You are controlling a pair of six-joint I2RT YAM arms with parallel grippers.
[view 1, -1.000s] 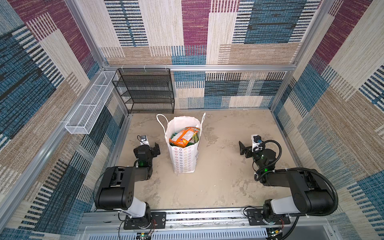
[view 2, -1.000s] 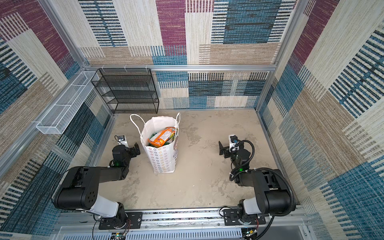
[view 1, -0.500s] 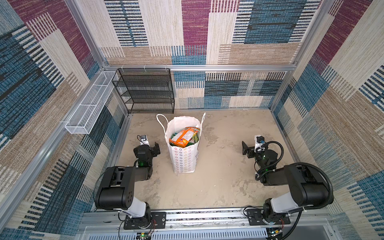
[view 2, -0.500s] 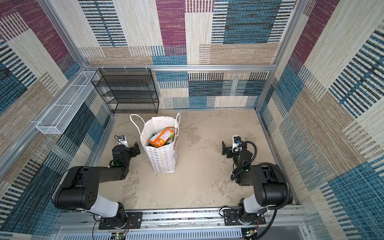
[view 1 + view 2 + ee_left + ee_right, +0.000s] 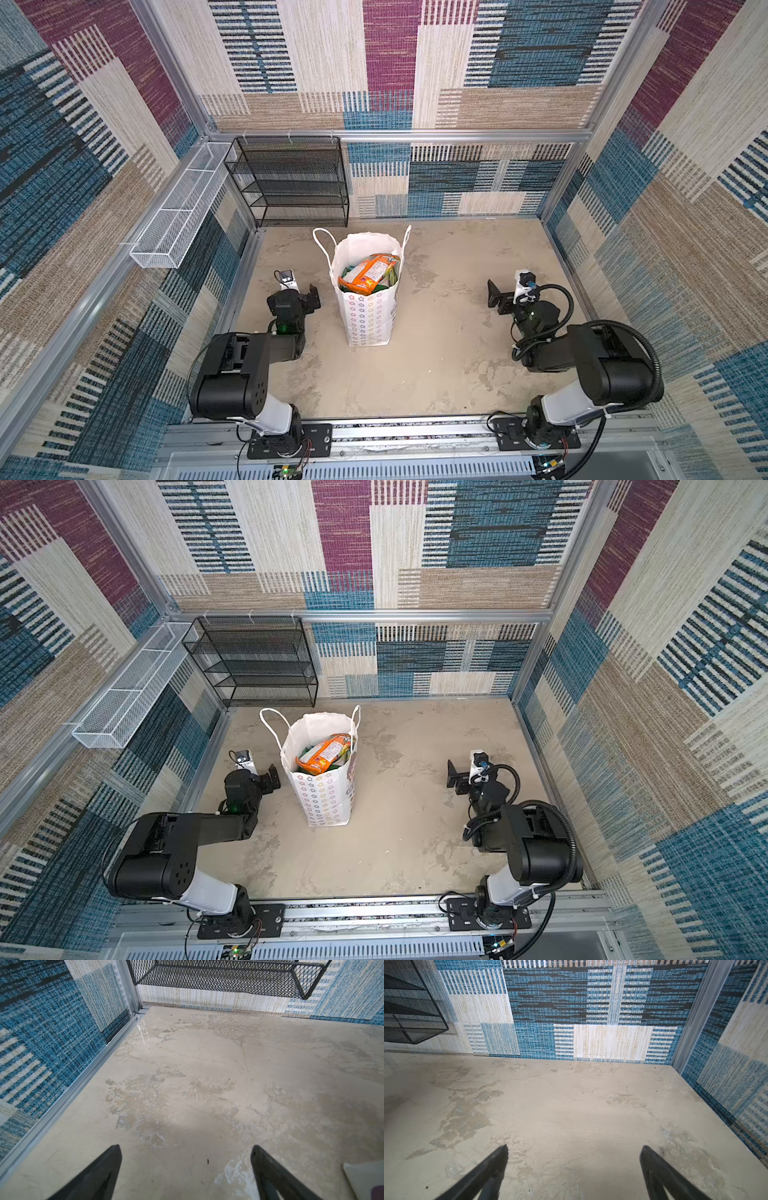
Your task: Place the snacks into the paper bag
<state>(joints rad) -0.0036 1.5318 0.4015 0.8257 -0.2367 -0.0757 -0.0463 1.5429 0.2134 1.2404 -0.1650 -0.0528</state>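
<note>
We are drawing the right pincer [image 5: 498,297] back, it and the left pincer [image 5: 311,296] both gaping empty. The snacks [image 5: 368,272] are sitting in the paper bag [image 5: 368,322] (none showing on the worktop [image 5: 436,365]), so we are likely finishing.

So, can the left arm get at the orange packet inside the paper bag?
Probably yes. The paper bag stands upright with its mouth open, the orange packet lies on top, and the open, empty left gripper sits right beside it; it would only need to rise over the rim.
</note>
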